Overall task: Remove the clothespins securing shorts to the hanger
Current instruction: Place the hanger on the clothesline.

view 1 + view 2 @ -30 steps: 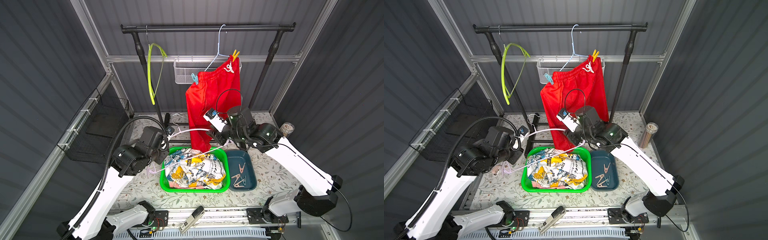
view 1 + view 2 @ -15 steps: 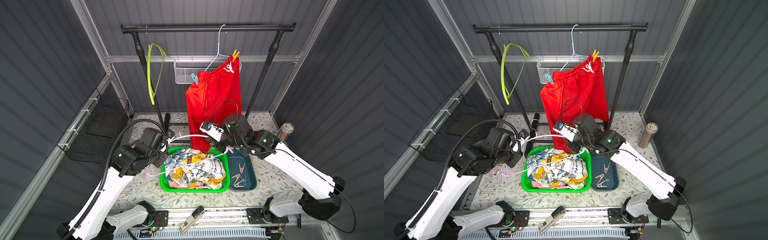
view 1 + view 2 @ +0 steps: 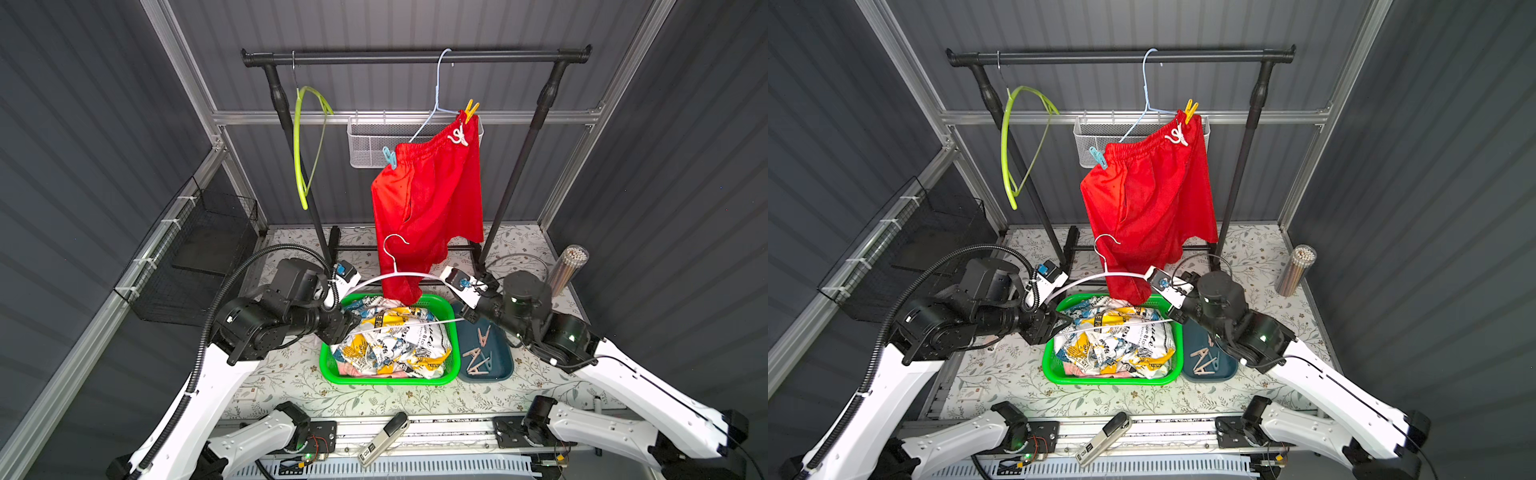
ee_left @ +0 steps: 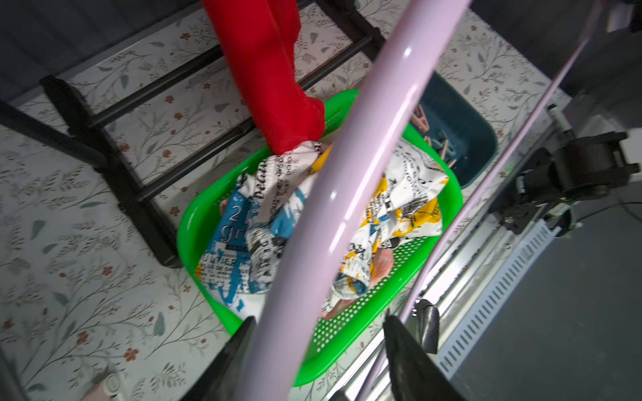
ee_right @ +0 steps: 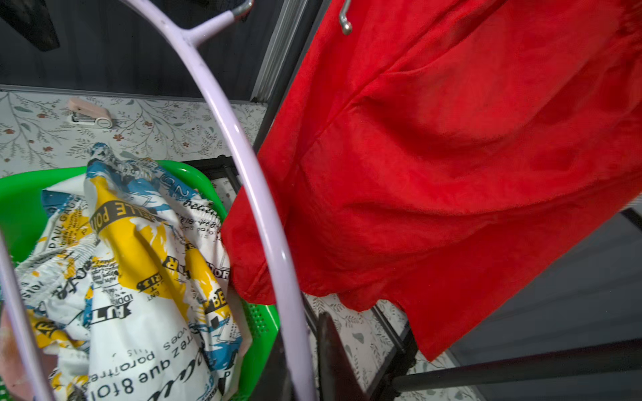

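Right wrist: right claw [image 5: 302, 354] clenching lilac hanger [image 5: 243, 145], left claw [image 4: 318, 350] released, red shorts [image 5: 451, 156] alongside

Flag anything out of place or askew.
One beige-pink plastic clothespin lies loose on the floral table cover, outside the dark teal tray holding the others. The red fabric shorts hang askew: the light blue clothespin end sits lower than the yellow clothespin end, hem reaching the green plastic basket.

Red shorts [image 3: 428, 199], green basket [image 3: 390, 380] (floral tabletop [image 3: 299, 374]), lilac hanger [image 5: 243, 145]
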{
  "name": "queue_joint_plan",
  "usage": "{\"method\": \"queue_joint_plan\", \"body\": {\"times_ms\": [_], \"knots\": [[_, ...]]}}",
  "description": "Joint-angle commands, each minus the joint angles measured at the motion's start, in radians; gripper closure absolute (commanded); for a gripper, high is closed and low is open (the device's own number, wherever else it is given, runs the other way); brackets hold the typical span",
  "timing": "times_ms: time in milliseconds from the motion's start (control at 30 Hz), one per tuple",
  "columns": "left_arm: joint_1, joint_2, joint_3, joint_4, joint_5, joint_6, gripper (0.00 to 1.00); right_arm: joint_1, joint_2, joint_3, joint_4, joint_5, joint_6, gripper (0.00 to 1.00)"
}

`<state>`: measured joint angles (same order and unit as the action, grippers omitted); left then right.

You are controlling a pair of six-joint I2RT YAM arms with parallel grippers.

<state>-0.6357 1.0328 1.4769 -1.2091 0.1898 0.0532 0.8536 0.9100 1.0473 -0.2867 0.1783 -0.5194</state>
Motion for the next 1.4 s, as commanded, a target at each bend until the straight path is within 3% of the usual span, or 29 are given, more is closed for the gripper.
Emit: {"method": "queue_joint_plan", "body": {"times_ms": [0, 100, 267, 400, 467, 567, 700, 900, 967, 1000, 1067, 1100, 1200, 1367], "knots": [[-0.005, 0.042, -0.012, 0.005, 0.259, -0.034, 0.45, -0.028, -0.037, 0.017, 0.197, 0.111, -0.007, 1.0], [-0.005, 0.062, -0.004, 0.059, 0.352, -0.054, 0.48, -0.037, -0.049, 0.003, 0.197, 0.109, -0.028, 1.0], [-0.005, 0.034, 0.026, 0.126, 0.361, -0.113, 0.54, -0.042, -0.048, -0.033, 0.202, 0.114, -0.034, 1.0], [-0.005, -0.022, 0.018, 0.19, 0.387, -0.176, 0.64, -0.055, -0.048, -0.074, 0.218, 0.109, -0.02, 1.0], [-0.005, -0.035, 0.014, 0.223, 0.383, -0.196, 0.69, -0.062, -0.048, -0.096, 0.231, 0.105, -0.011, 1.0], [-0.005, -0.045, 0.004, 0.232, 0.363, -0.223, 0.7, -0.068, -0.046, -0.123, 0.252, 0.105, -0.001, 1.0], [-0.005, -0.039, 0.004, 0.249, 0.249, -0.301, 0.72, -0.068, -0.052, -0.135, 0.265, 0.095, 0.018, 1.0], [-0.004, -0.049, 0.024, 0.298, 0.211, -0.359, 0.96, -0.068, -0.058, -0.139, 0.273, 0.086, 0.042, 0.98], [-0.004, -0.053, 0.025, 0.289, 0.2, -0.344, 1.0, -0.068, -0.059, -0.142, 0.273, 0.081, 0.062, 0.91], [-0.004, -0.054, 0.023, 0.285, 0.193, -0.336, 1.0, -0.068, -0.059, -0.145, 0.277, 0.082, 0.08, 0.8], [-0.004, -0.059, 0.02, 0.276, 0.181, -0.316, 1.0, -0.068, -0.06, -0.15, 0.288, 0.078, 0.13, 0.42], [-0.004, -0.059, 0.022, 0.265, 0.174, -0.301, 1.0, -0.068, -0.06, -0.149, 0.289, 0.067, 0.172, 0.32], [-0.004, -0.035, 0.063, 0.176, 0.1, -0.254, 1.0, -0.07, -0.056, -0.106, 0.235, -0.062, 0.313, 0.18], [-0.005, 0.011, 0.158, 0.012, 0.025, -0.163, 1.0, -0.07, -0.04, 0.01, 0.144, -0.247, 0.499, 0.13]]}}
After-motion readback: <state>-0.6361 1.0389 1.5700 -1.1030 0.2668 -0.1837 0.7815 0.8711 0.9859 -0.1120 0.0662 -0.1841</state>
